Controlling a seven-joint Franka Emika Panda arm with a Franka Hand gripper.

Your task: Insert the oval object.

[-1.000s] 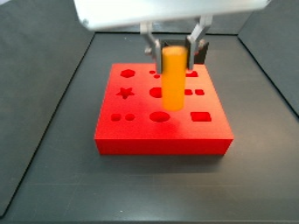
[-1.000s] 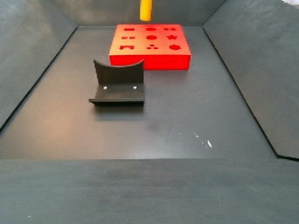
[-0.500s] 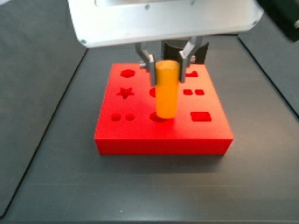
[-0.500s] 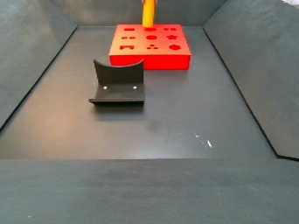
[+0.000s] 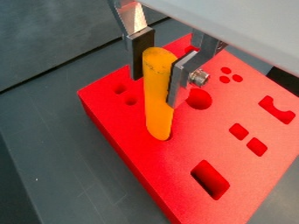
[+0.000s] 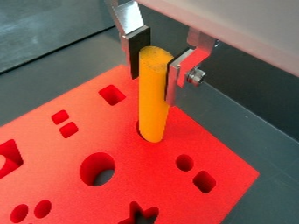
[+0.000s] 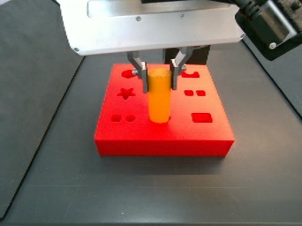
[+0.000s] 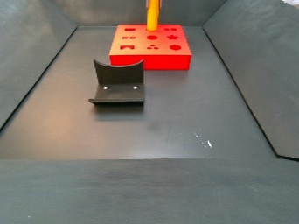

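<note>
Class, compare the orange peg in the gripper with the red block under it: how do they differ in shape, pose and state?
The oval object is slim, rounded and upright; the red block is broad, flat and boxy. The peg is clamped by the gripper above the block, while the block rests on the dark floor. The peg is plain; the block has shaped holes. Both look smooth.

Smooth oval object (image 5: 156,96), silver-plated pincer (image 5: 160,54)

Robot lab test cell: dark walled enclosure floor (image 8: 152,166), fixture (image 8: 117,85), red block (image 7: 165,119) with shaped holes, gripper (image 7: 158,78) above block.
</note>
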